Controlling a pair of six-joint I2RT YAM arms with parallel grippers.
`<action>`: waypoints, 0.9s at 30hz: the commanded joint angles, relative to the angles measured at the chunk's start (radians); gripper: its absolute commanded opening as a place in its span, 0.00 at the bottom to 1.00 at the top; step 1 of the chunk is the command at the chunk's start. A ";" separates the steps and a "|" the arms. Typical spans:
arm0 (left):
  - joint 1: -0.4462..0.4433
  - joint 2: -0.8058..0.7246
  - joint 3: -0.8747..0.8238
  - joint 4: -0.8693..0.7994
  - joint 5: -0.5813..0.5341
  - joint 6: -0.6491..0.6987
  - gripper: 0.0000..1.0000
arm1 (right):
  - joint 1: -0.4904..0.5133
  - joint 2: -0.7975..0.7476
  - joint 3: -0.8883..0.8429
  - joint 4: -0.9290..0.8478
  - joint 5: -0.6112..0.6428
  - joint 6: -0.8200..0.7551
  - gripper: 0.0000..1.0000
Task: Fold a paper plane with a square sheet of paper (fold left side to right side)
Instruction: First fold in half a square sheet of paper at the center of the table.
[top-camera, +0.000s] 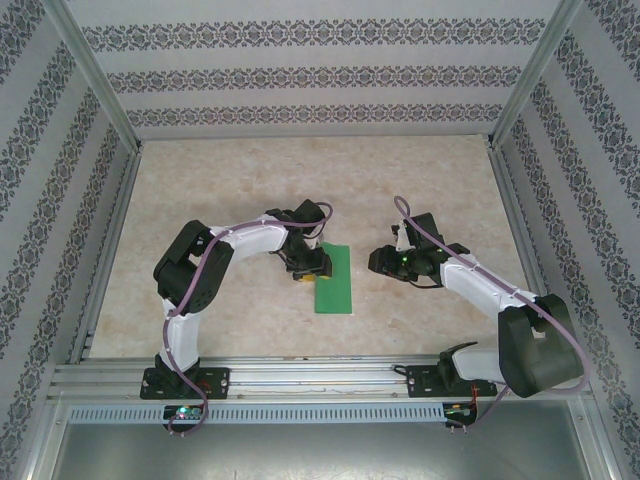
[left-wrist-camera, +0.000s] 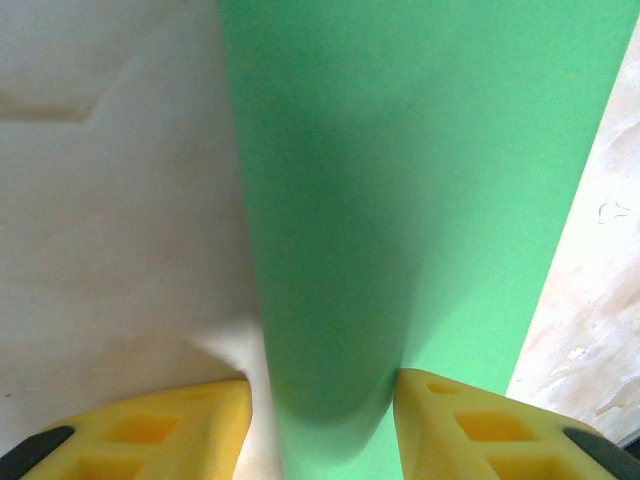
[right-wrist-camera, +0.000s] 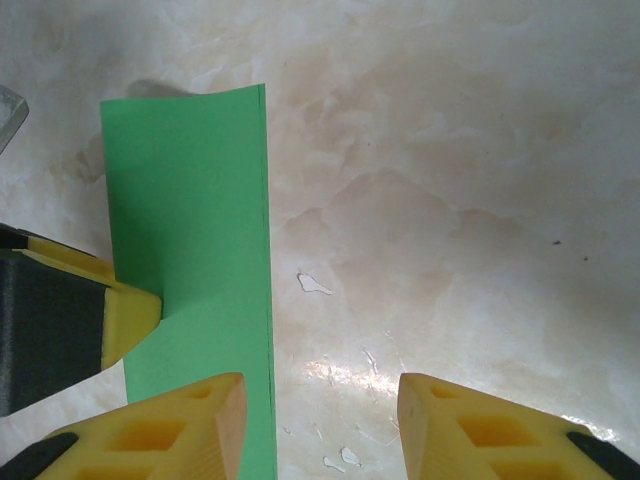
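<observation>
the green sheet of paper (top-camera: 336, 282) lies flat near the middle of the table (top-camera: 250, 190), between the two arms. from above it looks like a narrow upright rectangle, and its left part is hidden under the left pincer (top-camera: 308, 268).

in the left wrist view the paper (left-wrist-camera: 420, 180) runs up from between the yellow fingers (left-wrist-camera: 200, 425). its left long edge is shaded and looks rounded like a soft fold, but this is hard to make out. the left pincer (left-wrist-camera: 320, 385) is half wide, the fingers apart, not pinching the paper.

the right pincer (right-wrist-camera: 320, 385) hangs over the bare table just right of the paper (right-wrist-camera: 190, 220), half wide and holding nothing. at the left of that view one finger of the left pincer (right-wrist-camera: 130, 310) touches the paper's left edge; the rest of it is cut off.
</observation>
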 joint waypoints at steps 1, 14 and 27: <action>-0.092 0.147 -0.049 0.114 0.019 0.041 0.45 | 0.001 0.013 -0.002 -0.001 -0.016 -0.016 0.45; -0.091 0.159 -0.038 0.103 0.013 0.049 0.46 | 0.016 0.031 0.010 0.002 -0.027 -0.013 0.45; -0.091 0.162 -0.032 0.094 0.006 0.048 0.46 | 0.069 0.118 0.015 0.152 -0.185 0.079 0.35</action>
